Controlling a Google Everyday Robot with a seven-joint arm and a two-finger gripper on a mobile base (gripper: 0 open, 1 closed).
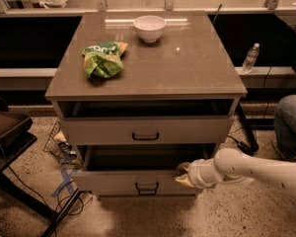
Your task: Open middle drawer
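Note:
The grey-beige cabinet (143, 68) shows two drawer fronts. The lower one is the middle drawer (113, 181). It stands pulled out, with its dark inside open above the front panel and a small dark bar handle (146, 187) at its centre. My gripper (183, 174) comes in from the right on a white arm (256, 169). It sits at the right part of this drawer's top front edge, right of the handle. The top drawer (145, 130) above is out a little. The bottom drawer is hidden under the open one.
A white bowl (149, 27) and a green snack bag (103, 59) lie on the cabinet top. A water bottle (250, 58) stands on the ledge at the right. A dark chair (7, 132), a wire basket (59, 144) and floor cables are at the left. A person's knee (290, 125) is at the right.

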